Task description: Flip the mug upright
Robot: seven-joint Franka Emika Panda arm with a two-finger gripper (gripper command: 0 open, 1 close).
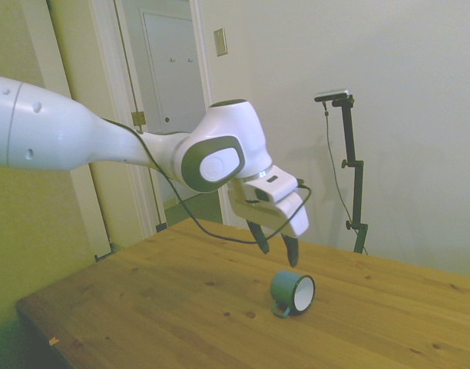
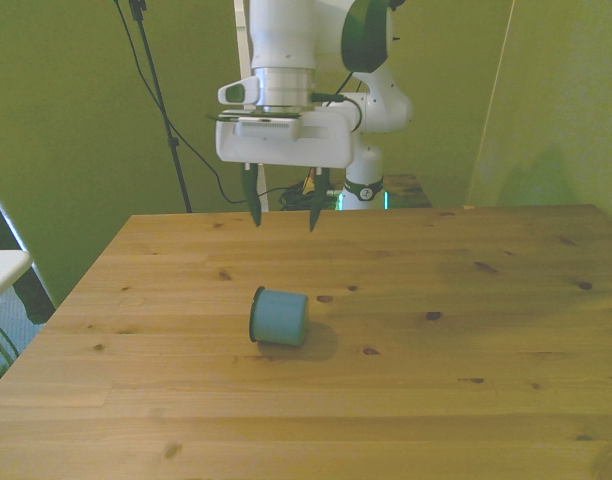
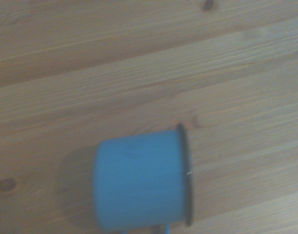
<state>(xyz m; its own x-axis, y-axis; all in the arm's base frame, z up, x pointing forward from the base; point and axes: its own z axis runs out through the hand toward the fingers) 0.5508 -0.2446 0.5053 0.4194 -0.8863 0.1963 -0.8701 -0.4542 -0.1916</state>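
1. Side view: a white robot arm (image 1: 104, 142) is reaching in over a wooden table (image 1: 181, 307), and its gripper (image 1: 277, 246) is hanging in the air just above a small blue-green mug (image 1: 292, 292).
2. Side view: the mug is lying on its side on the table, with its white inside and thin dark rim facing toward the picture's right. Its small loop handle (image 1: 281, 310) is pointing down and forward, resting against the wood.
3. Side view: the gripper's two dark fingertips (image 1: 263, 240) are pointing down and standing apart, with nothing between them. They are not touching the mug.
4. Front view: the mug (image 2: 279, 317) is lying near the middle of the table (image 2: 486, 400), its dark rim turned toward the front view's left and its closed base toward the front view's right. A soft shadow is falling on the wood beside it.
5. Front view: the gripper (image 2: 283, 212) is hovering above the table behind the mug, its fingers spread open and empty, with clear air between them and the mug.
6. Wrist view: the mug (image 3: 139, 180) is showing from close above, slightly blurred, as a blue barrel with a dark rim at one end. It is lying along the grain of the table boards (image 3: 139, 58), and a dark knot is showing in the wood close to its rim.
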